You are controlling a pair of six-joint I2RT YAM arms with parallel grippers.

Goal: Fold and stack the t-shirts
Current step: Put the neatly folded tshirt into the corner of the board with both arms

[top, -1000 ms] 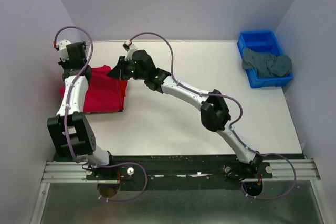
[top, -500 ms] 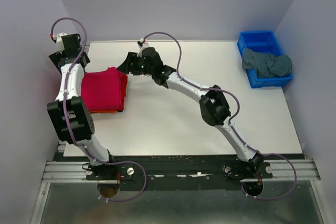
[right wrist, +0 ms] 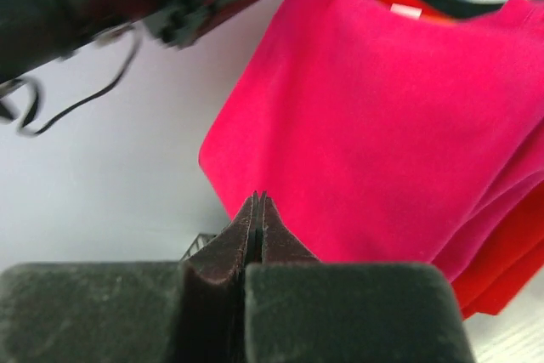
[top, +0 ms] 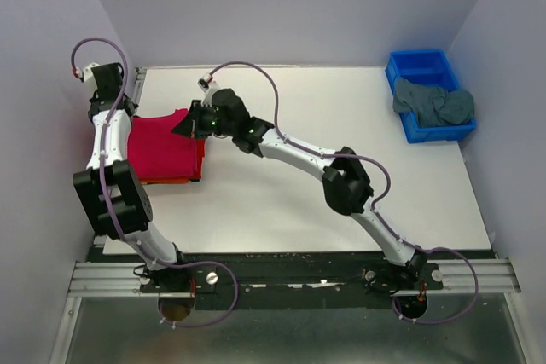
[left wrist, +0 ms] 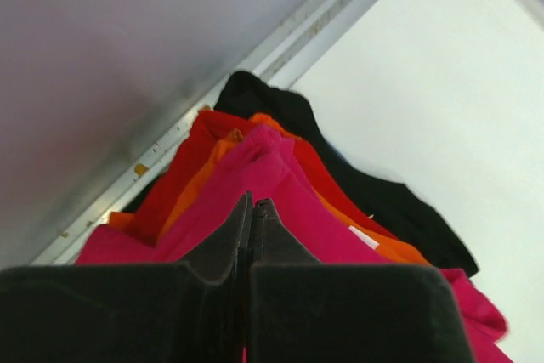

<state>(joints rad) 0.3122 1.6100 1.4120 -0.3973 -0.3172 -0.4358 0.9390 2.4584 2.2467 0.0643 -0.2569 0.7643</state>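
Observation:
A stack of folded t-shirts lies at the table's left edge, with the crimson-pink shirt (top: 162,147) on top. The left wrist view shows the layers: crimson-pink (left wrist: 297,210), orange (left wrist: 208,178), red (left wrist: 183,172) and a black one (left wrist: 382,201) at the bottom. My left gripper (top: 122,112) is shut, its tips (left wrist: 252,203) well above the pink shirt's far left edge. My right gripper (top: 181,125) is shut, its tips (right wrist: 257,196) at the pink shirt's (right wrist: 382,116) far right corner. The grey-teal shirt (top: 431,101) lies crumpled in the bin.
The blue plastic bin (top: 418,57) stands at the far right corner. The left wall and a metal rail (left wrist: 255,65) run close beside the stack. The white tabletop (top: 341,210) stretches between the stack and the bin.
Both grippers stayed near the stack, with the pink shirt flat on top. The right gripper stayed near its far right corner. The left gripper moved toward the wall.

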